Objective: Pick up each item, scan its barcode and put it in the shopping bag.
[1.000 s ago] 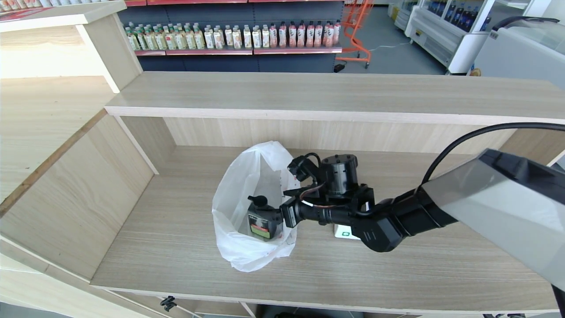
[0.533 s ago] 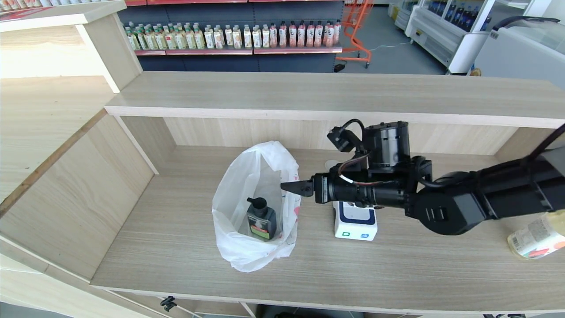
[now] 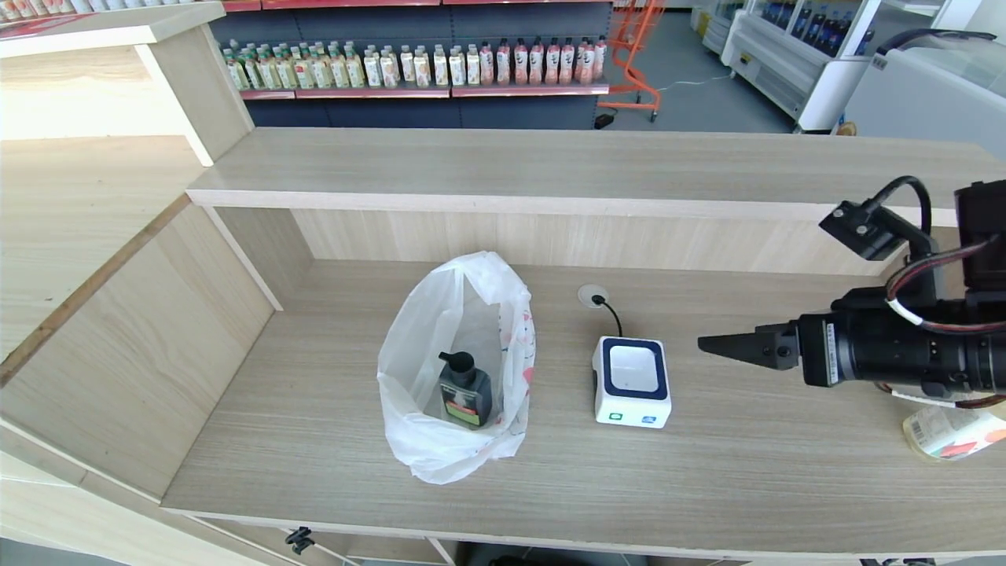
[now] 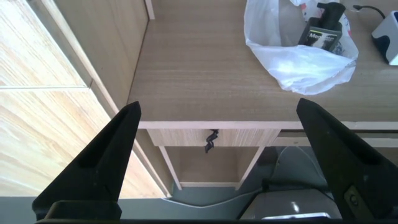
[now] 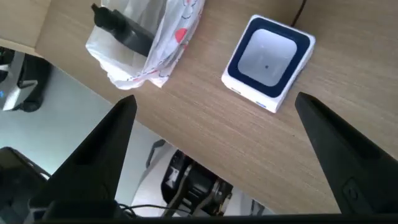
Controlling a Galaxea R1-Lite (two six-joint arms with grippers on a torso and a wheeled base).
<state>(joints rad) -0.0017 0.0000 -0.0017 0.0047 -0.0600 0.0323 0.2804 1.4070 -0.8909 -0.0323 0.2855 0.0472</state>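
Head view looks down on a pale wooden counter (image 3: pixel 707 487) with a raised ledge along its back edge. A white plastic shopping bag (image 3: pixel 416 424) stands left of the counter's middle, about halfway between the back wall and the front edge, with its mouth gaping upward. Inside it a black bottle (image 3: pixel 465 393) stands upright, a dark cap on top and a green and red label on its front. Near the bag on its right, but apart from it, sits a white scanner (image 3: pixel 633 393) with a dark blue frame round its top window. A black cable (image 3: pixel 611 314) runs from the scanner's rear to a round port (image 3: pixel 589 295) in the countertop closer to the back wall.

The right gripper (image 3: pixel 707 344) hangs above the counter, right of the scanner and well apart from it, pointing toward the bag. In the right wrist view its fingers are spread wide and hold nothing. Under that arm, at the counter's right edge, a pale bottle (image 3: pixel 955 431) with a white label stands upright, partly hidden.

The left gripper (image 4: pixel 219 107) is outside the counter's front edge toward the front left corner, fingers wide apart and empty, facing along the countertop toward the bag.
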